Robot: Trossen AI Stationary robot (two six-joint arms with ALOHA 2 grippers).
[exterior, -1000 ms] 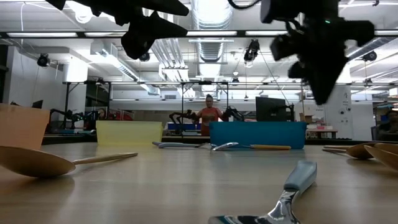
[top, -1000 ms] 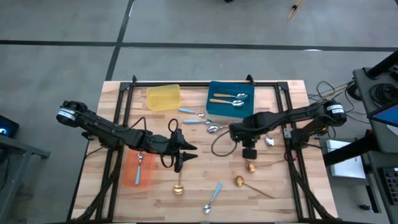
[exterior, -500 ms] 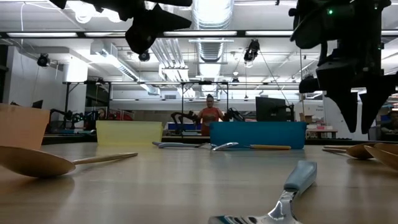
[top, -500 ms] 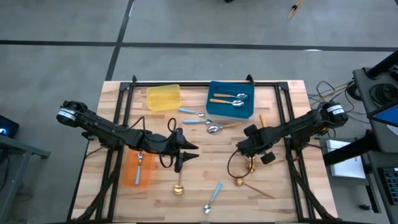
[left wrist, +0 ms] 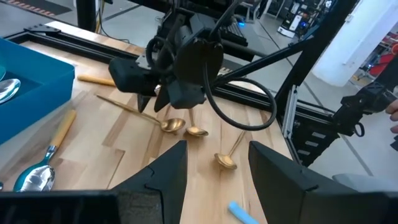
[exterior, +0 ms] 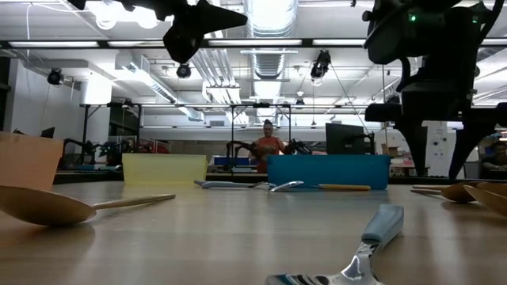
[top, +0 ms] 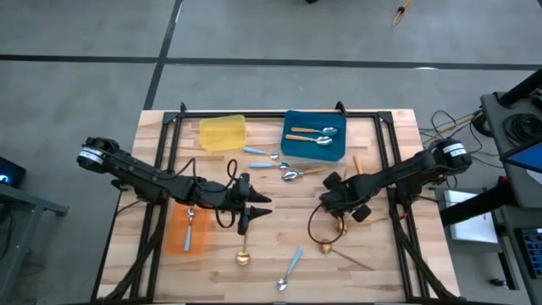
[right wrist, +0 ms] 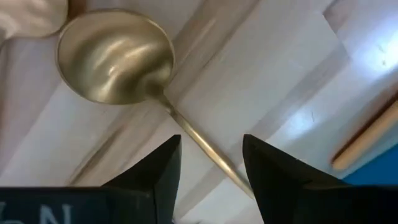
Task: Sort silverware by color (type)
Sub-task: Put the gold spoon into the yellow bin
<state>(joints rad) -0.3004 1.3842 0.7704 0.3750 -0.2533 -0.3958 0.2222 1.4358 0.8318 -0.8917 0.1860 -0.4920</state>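
We lower our right gripper (right wrist: 205, 168), fingers spread, astride the thin gold metal spoon (right wrist: 115, 59) to grasp it; the blue plastic tray (top: 292, 146) is near. Our left gripper (left wrist: 211, 171) waits released.

1. A pale wooden table (top: 161, 271) carries everything.
2. Yellow tray (top: 223, 133), blue tray (top: 312, 146) and orange tray (top: 188, 229) sit on it.
3. Loose spoons lie scattered: gold spoon (top: 243, 254), blue-handled spoon (top: 290, 268).

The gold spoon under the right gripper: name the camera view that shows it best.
Right wrist view: the gold spoon fills it, handle between the open right gripper. High view hides most of it; left wrist shows it small; low view, only an edge.
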